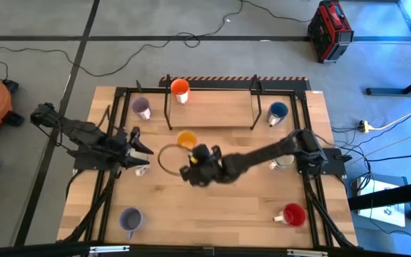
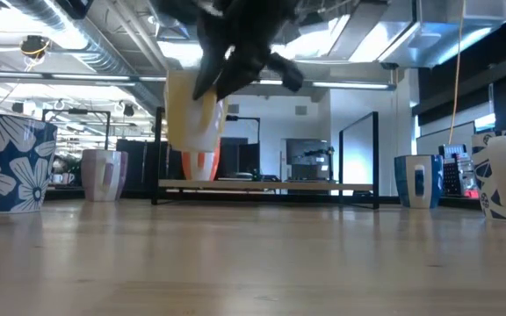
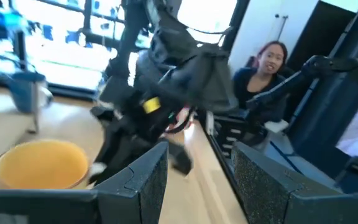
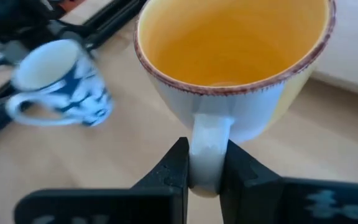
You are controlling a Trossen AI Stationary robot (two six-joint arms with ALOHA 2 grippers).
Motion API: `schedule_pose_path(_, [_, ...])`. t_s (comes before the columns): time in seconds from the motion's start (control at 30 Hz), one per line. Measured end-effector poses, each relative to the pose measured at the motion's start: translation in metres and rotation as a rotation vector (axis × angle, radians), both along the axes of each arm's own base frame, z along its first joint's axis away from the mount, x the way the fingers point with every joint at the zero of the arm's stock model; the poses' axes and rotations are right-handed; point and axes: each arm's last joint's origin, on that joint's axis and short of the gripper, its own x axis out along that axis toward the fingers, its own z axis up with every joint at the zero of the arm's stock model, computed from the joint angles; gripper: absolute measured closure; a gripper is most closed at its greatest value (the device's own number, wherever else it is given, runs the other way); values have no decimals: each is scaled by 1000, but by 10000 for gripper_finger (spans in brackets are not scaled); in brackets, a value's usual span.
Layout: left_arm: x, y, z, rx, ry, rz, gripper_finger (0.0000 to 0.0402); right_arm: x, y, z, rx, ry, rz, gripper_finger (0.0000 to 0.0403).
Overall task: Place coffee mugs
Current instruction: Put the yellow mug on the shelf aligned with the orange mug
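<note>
My right gripper [image 1: 193, 153] is out over the table's middle, shut on a yellow mug [image 1: 187, 138] with a white outside [image 2: 191, 110] that hangs above the wood. My left gripper [image 1: 143, 148] stands open at the left, level, facing the yellow mug [image 3: 42, 165] and the right arm. An orange mug [image 1: 180, 89] sits on the rack's shelf. A purple mug [image 1: 142, 108] and a blue mug [image 1: 277, 112] stand at the far side. A red mug [image 1: 293, 214] and a pale purple mug [image 1: 130, 219] stand near the front. A blue-flowered white mug [image 4: 61, 93] stands by the left gripper. My right gripper pinches the yellow mug's white handle [image 4: 207, 140] between its two fingers, at the handle's outer bend. The fingers slant down from the table's near right. The mug hangs clear of the table, mouth up and a little tilted [image 2: 202, 123].
A black-framed rack with a wooden shelf [image 1: 212, 107] crosses the far side. A thin cable loop is on my right gripper's wrist, above the wood. Another white mug [image 1: 284, 163] stands by the right arm's base. A person [image 3: 269, 62] sits beyond the table.
</note>
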Motion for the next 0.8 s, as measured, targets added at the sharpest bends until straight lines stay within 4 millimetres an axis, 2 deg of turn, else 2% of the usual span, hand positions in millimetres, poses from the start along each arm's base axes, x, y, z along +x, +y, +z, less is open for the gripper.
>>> schedule_pose_path(0.2, [-5, 3, -2, 65, 6, 21, 230, 12, -54, 2, -9, 23, 2, 369])
schedule_pose_path(0.4, [-5, 4, -2, 78, 7, 66, 230, 19, -94, 6, -10, 16, 35, 369])
schedule_pose_path(0.57, [-4, 6, -2, 82, 8, 129, 230, 22, -119, 6, 3, -13, 36, 369])
schedule_pose_path(0.8, [-4, 7, -2, 86, 11, 173, 230, 28, -137, -7, 17, -29, 7, 369])
